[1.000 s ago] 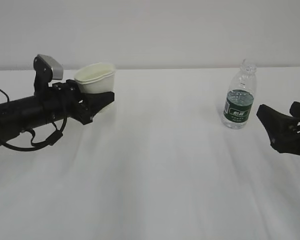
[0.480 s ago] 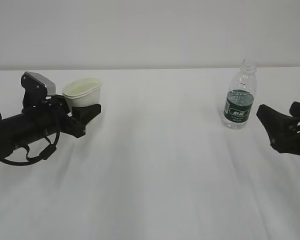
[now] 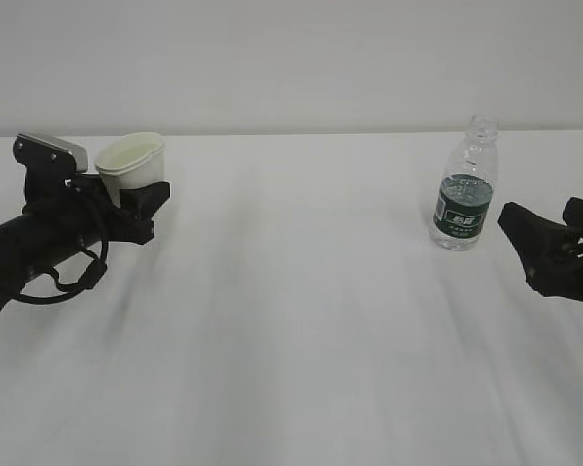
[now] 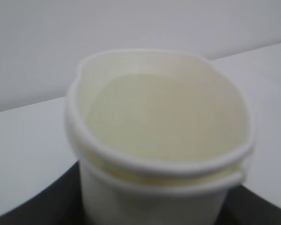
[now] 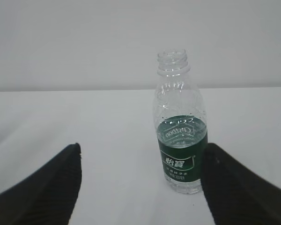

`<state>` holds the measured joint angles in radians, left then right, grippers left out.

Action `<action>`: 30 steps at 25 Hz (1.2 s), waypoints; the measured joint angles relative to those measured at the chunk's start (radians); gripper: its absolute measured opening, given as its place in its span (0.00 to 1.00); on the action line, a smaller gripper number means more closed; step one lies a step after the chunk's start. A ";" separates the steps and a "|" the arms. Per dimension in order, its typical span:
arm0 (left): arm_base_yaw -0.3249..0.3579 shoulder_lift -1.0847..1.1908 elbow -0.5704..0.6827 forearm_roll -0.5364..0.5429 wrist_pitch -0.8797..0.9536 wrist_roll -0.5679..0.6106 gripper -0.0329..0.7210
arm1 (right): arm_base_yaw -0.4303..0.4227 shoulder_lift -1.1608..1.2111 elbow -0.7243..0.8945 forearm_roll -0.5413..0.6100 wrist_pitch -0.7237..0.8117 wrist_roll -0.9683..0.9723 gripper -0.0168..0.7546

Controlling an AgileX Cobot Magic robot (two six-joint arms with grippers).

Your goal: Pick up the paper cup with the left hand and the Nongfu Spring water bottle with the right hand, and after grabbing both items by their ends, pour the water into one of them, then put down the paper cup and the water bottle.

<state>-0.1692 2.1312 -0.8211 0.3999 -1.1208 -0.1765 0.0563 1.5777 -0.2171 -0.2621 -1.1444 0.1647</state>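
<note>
The white paper cup (image 3: 131, 160) stands nearly upright at the far left, and my left gripper (image 3: 141, 206) is shut on its lower half. In the left wrist view the paper cup (image 4: 159, 136) fills the frame, rim squeezed slightly oval, with a black finger (image 4: 33, 208) on each side of its base. The inside looks cream; I cannot tell whether it holds water. The uncapped C'estbon water bottle (image 3: 463, 199) stands on the table at the right, partly filled. My right gripper (image 3: 539, 216) is open just right of it, not touching. In the right wrist view the bottle (image 5: 180, 140) stands ahead of the right gripper (image 5: 140, 183), near the right finger.
A white cloth covers the table (image 3: 301, 330), which ends at a pale wall (image 3: 291, 58) behind. Nothing else lies between the cup and the bottle.
My left arm has drawn back to the left and slightly down with the cup in its grip. The bottle and the right gripper have not moved.
</note>
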 joint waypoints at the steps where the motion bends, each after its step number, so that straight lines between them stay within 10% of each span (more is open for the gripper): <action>1: 0.000 0.000 0.000 -0.013 0.000 0.007 0.57 | 0.000 0.000 0.000 0.000 0.000 0.002 0.79; 30: 0.000 0.182 -0.137 -0.152 0.000 0.026 0.57 | 0.000 0.000 0.000 0.000 0.000 0.027 0.79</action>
<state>-0.1692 2.3132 -0.9584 0.2475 -1.1205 -0.1505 0.0563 1.5777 -0.2171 -0.2621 -1.1444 0.1916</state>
